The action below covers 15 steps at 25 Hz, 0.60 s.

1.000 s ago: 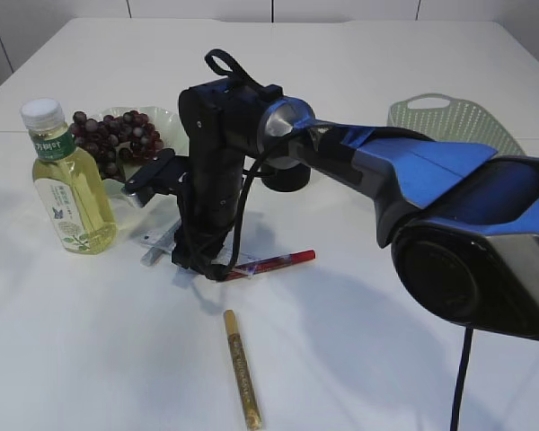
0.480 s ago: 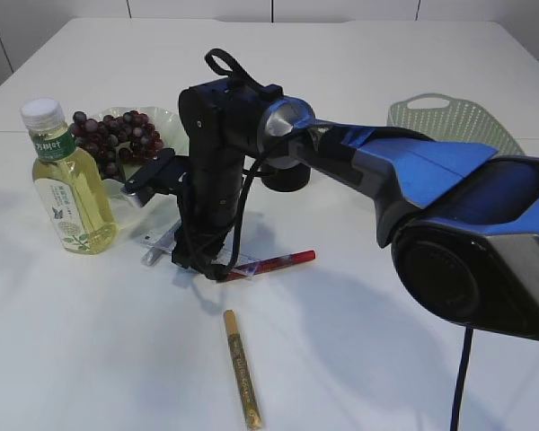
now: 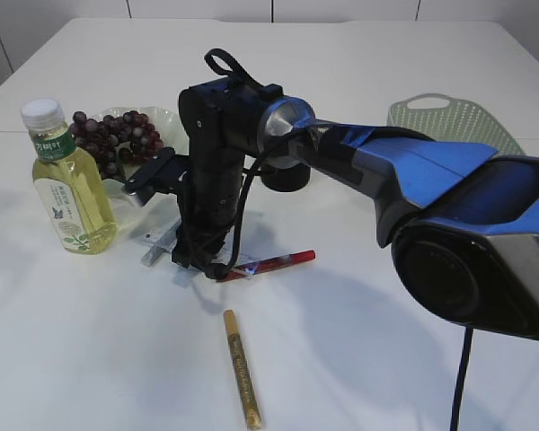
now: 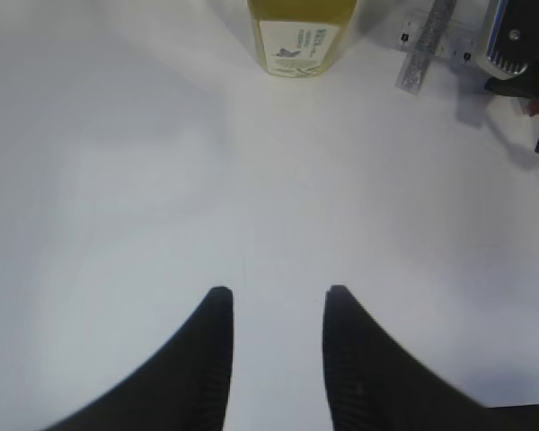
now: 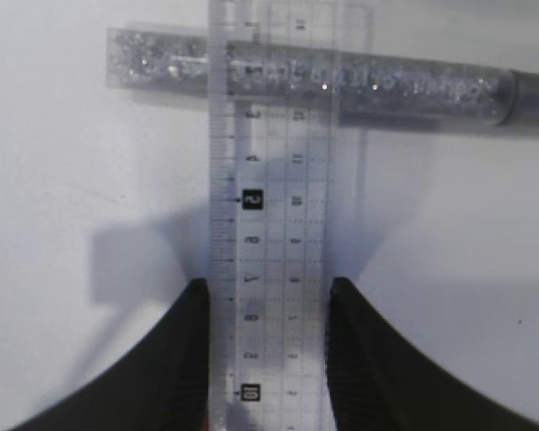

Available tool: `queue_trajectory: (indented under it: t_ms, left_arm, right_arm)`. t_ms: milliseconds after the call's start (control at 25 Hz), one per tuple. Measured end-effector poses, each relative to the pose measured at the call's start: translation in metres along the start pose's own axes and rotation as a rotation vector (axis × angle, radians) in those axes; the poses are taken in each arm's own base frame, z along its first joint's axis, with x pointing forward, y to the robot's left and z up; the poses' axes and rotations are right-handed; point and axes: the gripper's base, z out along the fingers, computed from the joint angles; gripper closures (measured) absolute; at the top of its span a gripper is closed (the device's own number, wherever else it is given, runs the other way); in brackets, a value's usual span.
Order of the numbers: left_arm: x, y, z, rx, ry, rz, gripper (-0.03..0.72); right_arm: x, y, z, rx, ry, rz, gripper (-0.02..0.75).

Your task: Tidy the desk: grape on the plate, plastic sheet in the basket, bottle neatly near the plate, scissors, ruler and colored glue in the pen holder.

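Between the bottle (image 3: 66, 180) and the red glue pen (image 3: 271, 263), the right gripper (image 5: 268, 310) is down at the desk (image 3: 117, 359), its 2 fingers (image 5: 190, 350) flanking the clear ruler (image 5: 274, 224). Both fingers sit just against the ruler's long edges, so it looks gripped, though I cannot tell whether the hold is firm. The ruler's far end lies over a silver glitter glue pen (image 5: 323, 76).

Risk: the ruler is thin and flat, so a light pinch on its edges could let it slip or swivel during a lift, and dragging it could roll the silver pen toward the bottle. The plate (image 3: 166, 121) of grapes (image 3: 112, 135) stands just behind the arm, so a backward swing may knock it.

The left gripper (image 4: 274, 310) hangs over bare desk nearer the camera, fingers apart and holding nothing. A gold glue pen (image 3: 241, 368) lies at the near edge with open room around it. The basket (image 3: 454, 121) sits far right, well apart. The pen holder seems to be the dark cup (image 3: 283, 175) behind the arm, mostly hidden.
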Motion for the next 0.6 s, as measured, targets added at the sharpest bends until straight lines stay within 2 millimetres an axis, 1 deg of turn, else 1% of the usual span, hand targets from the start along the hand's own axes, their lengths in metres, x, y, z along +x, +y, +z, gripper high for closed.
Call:
queue_trajectory:
  t_ms: [240,440,600]
  left_arm:
    - [0.0,0.0,0.0,0.0,0.0,0.0,0.442]
    - [0.0,0.0,0.0,0.0,0.0,0.0,0.442]
    - [0.0,0.0,0.0,0.0,0.0,0.0,0.442]
  right_arm:
    - [-0.002,0.0,-0.003,0.001,-0.009,0.003,0.428]
    - [-0.011,-0.001,-0.018,0.001,-0.078,0.015,0.428]
    - [-0.014,-0.001,-0.023,0.001,-0.098,0.05,0.428]
